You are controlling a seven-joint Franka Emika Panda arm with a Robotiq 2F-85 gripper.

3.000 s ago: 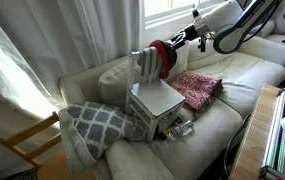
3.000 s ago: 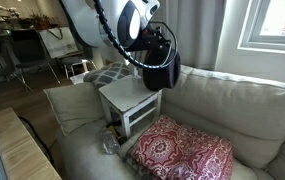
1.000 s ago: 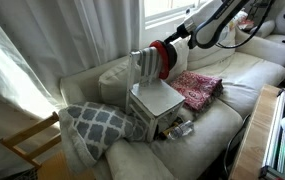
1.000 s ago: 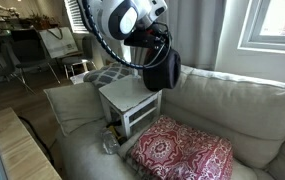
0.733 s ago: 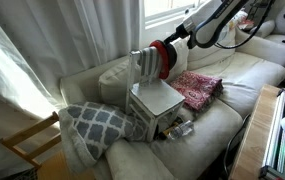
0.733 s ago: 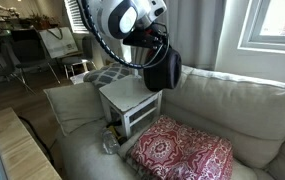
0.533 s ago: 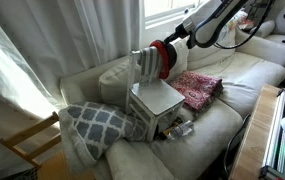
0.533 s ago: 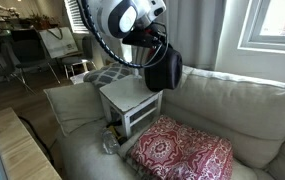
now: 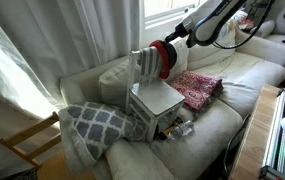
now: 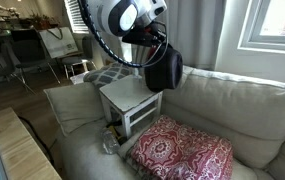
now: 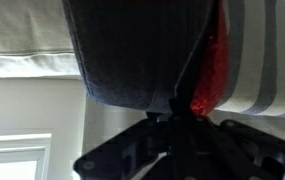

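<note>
My gripper (image 11: 172,118) is shut, its dark fingers pinched on the edge of a dark grey cloth (image 11: 132,50) that fills the top of the wrist view. Next to it is a red cloth (image 11: 212,70), and a striped cloth on the back of a white chair lies beyond that. In both exterior views the gripper (image 10: 154,45) (image 9: 176,40) hangs over a small white chair (image 10: 132,95) (image 9: 157,100) standing on the sofa. The dark cloth (image 10: 164,72) hangs on the chair's back. The red cloth (image 9: 160,55) is bunched at the chair's back.
A red patterned cushion (image 10: 182,155) (image 9: 195,88) lies on the cream sofa (image 10: 252,110) beside the small white chair. A grey lattice pillow (image 9: 92,125) sits at that chair's other side. A wooden chair (image 9: 27,140) and white curtains (image 9: 42,50) stand past the sofa's end.
The jaws have closed on the dark cloth over the last second. The arm has moved a little sideways; the cloth has shifted slightly.
</note>
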